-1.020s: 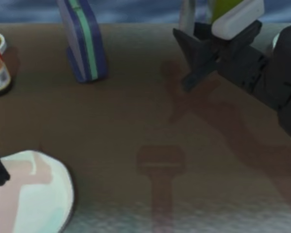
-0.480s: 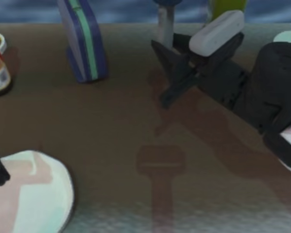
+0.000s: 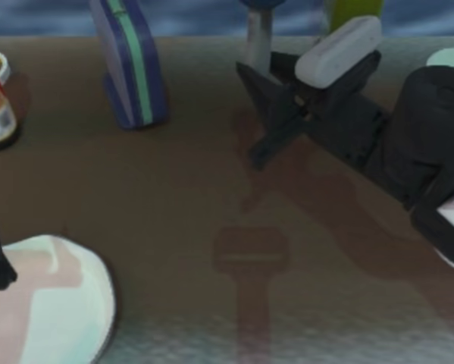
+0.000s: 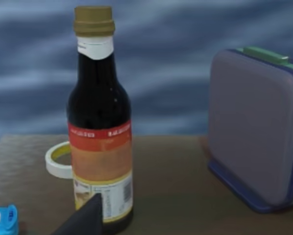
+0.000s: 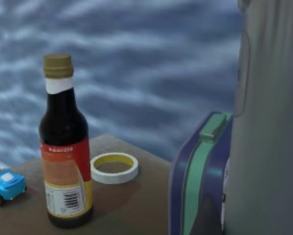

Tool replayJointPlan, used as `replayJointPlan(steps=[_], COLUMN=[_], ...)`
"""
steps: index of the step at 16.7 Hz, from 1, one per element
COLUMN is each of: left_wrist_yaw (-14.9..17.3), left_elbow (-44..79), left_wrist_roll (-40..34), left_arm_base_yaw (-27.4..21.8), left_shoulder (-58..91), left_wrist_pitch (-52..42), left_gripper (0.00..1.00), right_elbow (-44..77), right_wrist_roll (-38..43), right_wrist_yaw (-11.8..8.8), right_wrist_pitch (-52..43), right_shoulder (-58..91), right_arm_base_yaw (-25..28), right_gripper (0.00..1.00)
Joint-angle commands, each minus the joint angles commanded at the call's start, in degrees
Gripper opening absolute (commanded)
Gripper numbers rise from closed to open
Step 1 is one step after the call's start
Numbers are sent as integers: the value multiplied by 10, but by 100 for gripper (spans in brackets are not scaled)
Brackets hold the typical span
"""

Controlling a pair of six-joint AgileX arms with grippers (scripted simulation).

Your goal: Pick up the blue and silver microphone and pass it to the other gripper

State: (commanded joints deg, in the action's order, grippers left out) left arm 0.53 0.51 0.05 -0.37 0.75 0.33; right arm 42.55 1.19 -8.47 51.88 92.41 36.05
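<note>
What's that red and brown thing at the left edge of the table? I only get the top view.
Observer: A dark sauce bottle with a tan cap, standing upright, per the left wrist view.
Operator: Anything near it that I miss?
Observer: A small blue toy car beside it, in both wrist views.
Operator: And the microphone?
Observer: The blue and silver microphone shows its handle looming close in the right wrist view, by the right end effector.

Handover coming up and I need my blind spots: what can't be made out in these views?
- Head of the blue and silver microphone: mostly cut off by the top edge, in the top and right wrist views.
- Its handle's lower end: hidden behind the right gripper in the top view, so the hold is unconfirmed.
- The left gripper: only a dark tip in the left wrist view.
</note>
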Motion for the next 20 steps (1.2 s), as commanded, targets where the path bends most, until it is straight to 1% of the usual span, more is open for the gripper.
replayJointPlan(steps=[2, 4, 6, 12, 15, 18, 20], left_wrist_yaw=[20, 50, 88, 214, 270, 309, 323], left_elbow=[20, 55, 99, 258, 327, 372, 387], left_wrist_roll=[2, 4, 5, 7, 9, 10, 10], left_arm_base_yaw=[-13, -34, -59, -144, -181, -208, -217], left_shoulder=[31, 87, 163, 442, 560, 640, 667], left_wrist_pitch=[13, 35, 65, 175, 222, 252, 261], left_gripper=[100, 100, 100, 100, 100, 100, 100], right_elbow=[0, 0, 0, 0, 0, 0, 0], right_wrist_roll=[0, 0, 0, 0, 0, 0, 0], right_wrist_yaw=[0, 0, 0, 0, 0, 0, 0], right_wrist_pitch=[0, 0, 0, 0, 0, 0, 0], right_shoulder=[0, 0, 0, 0, 0, 0, 0], right_arm_base_yaw=[0, 0, 0, 0, 0, 0, 0], right_gripper=[0, 0, 0, 0, 0, 0, 0])
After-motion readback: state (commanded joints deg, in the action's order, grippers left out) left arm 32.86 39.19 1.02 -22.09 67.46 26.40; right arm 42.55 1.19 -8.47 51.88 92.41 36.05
